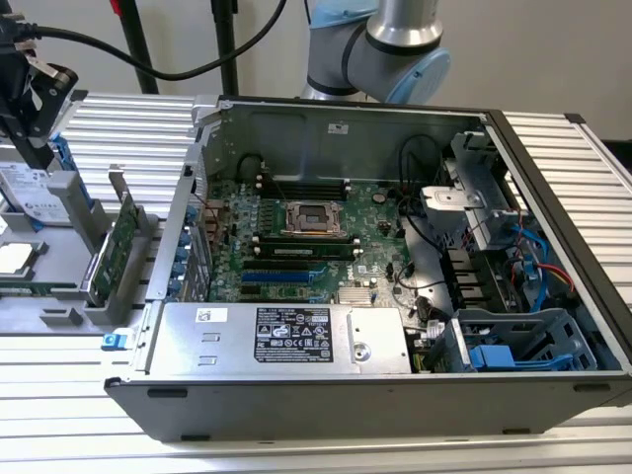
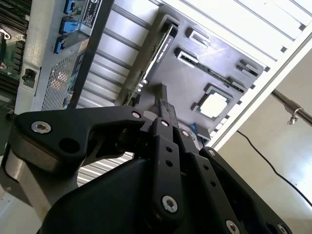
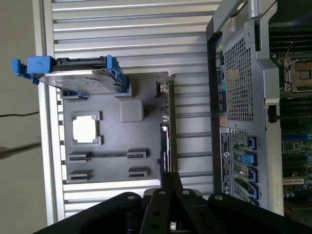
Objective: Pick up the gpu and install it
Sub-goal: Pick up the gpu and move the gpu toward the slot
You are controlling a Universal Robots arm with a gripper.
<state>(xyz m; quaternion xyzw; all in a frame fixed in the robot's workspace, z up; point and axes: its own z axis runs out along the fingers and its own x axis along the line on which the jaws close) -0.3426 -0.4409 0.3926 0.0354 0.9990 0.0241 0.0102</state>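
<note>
The gpu [image 1: 116, 247] is a thin green card with a silver bracket. It stands on edge in a slot of the grey parts tray [image 1: 59, 301], at the exterior view's left, beside the open computer case [image 1: 553, 188]. In the first wrist view the gpu [image 3: 168, 127] appears edge-on with its bracket toward the hard drive. The card [image 2: 157, 56] is also seen along the tray's edge in the second wrist view. My black gripper [image 1: 38, 148] hangs well above the tray, apart from the card. Its fingers [image 3: 170, 178] are shut with nothing between them.
The tray also holds a processor chip [image 3: 85, 129] and a hard drive with blue rails [image 3: 78, 78]. Inside the case lie the large green motherboard [image 1: 306, 237] and a silver power supply [image 1: 286, 336]. The ribbed aluminium table [image 1: 59, 395] surrounds everything.
</note>
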